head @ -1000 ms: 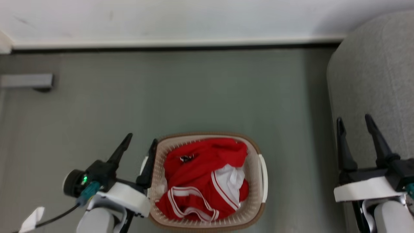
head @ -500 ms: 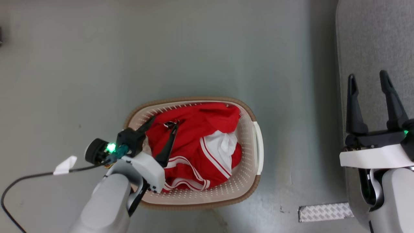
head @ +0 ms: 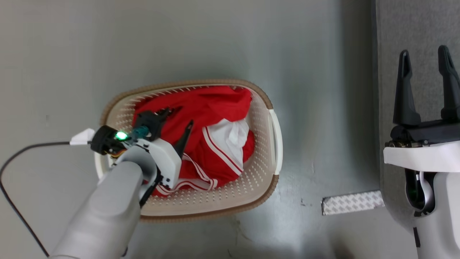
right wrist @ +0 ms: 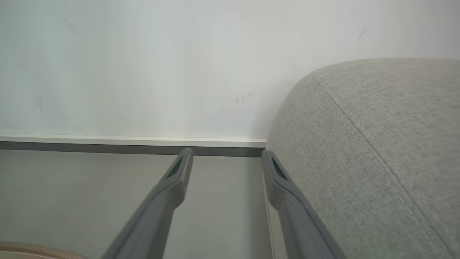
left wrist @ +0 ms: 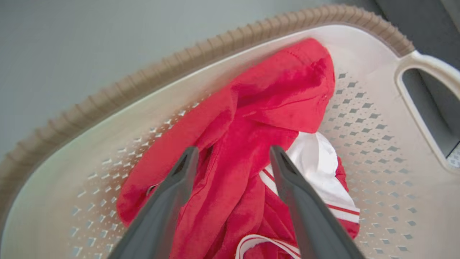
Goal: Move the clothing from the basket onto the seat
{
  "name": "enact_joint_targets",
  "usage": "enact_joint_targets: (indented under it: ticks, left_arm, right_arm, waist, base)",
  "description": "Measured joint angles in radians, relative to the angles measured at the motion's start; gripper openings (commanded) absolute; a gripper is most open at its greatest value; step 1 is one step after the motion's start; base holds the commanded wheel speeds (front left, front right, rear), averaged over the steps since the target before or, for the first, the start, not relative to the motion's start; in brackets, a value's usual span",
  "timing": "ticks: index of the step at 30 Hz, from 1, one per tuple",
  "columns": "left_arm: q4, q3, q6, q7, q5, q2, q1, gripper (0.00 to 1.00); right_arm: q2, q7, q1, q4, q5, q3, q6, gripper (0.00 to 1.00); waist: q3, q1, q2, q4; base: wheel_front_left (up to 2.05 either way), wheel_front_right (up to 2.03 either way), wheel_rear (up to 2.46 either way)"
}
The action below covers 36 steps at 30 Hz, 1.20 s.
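The basket [head: 259, 172] stands on the floor, cream with a brown rim, and holds the clothing [head: 219, 108], red with white panels and stripes. My left gripper [head: 178, 118] is open and reaches down into the basket's left half, its fingers straddling a red fold. From the left wrist, that gripper [left wrist: 233, 149] has the clothing [left wrist: 284, 93] between and under its spread fingers, with the basket [left wrist: 377, 151] wall around it. My right gripper [head: 424, 52] hangs open and holds nothing, over the edge of the grey seat [head: 417, 21]. Seen from the right wrist, this gripper [right wrist: 226, 151] is beside the seat [right wrist: 377, 144].
A white textured strip [head: 352, 202] lies on the grey floor between basket and seat. A black cable [head: 14, 158] runs from my left wrist across the floor at the left. A white wall with a skirting board [right wrist: 125, 142] is ahead of the right gripper.
The head camera has tilted down, so the whole picture shifted. My left gripper went from beside the basket's left rim into the basket, over the clothing. The right gripper stays open by the seat.
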<state>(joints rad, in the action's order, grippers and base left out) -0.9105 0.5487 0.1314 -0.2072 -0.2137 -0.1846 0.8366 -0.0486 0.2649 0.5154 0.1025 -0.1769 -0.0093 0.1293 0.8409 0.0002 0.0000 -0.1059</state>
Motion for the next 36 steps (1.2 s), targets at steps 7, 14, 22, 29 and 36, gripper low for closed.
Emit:
enact_joint_targets:
  ticks: [7,14,22,29,36]
  left_arm:
    - [-0.082,0.012,-0.005,0.022,0.000,-0.021,0.064,1.00]
    - [-0.136,0.009,-0.008,0.040,-0.002,-0.032,0.130,1.00]
    - [-0.179,0.018,-0.008,0.039,-0.008,-0.043,0.165,1.00]
    - [-0.206,0.033,-0.010,0.038,-0.010,-0.045,0.186,1.00]
    - [-0.225,0.045,-0.013,0.039,-0.010,-0.047,0.210,1.00]
  right_arm:
    - [0.000,0.000,0.021,-0.038,-0.013,0.013,0.000,1.00]
    - [0.000,0.000,0.033,-0.086,-0.033,0.023,0.000,1.00]
    - [0.000,0.002,0.033,-0.100,-0.053,0.035,0.001,1.00]
    - [0.002,0.002,0.036,-0.106,-0.070,0.042,0.004,1.00]
    - [0.002,0.006,0.037,-0.114,-0.076,0.046,0.004,1.00]
  waist:
    - [0.073,0.0000,0.0000,-0.029]
    - [0.143,-0.0001,0.0000,-0.051]
    - [0.182,-0.0002,0.0000,-0.074]
    - [0.194,-0.0003,0.0000,-0.093]
    - [0.214,-0.0003,0.0000,-0.103]
  base:
    - [0.00,0.00,0.00]
    - [0.00,0.00,0.00]
    - [0.00,0.00,0.00]
    - [0.00,0.00,0.00]
    - [0.00,0.00,0.00]
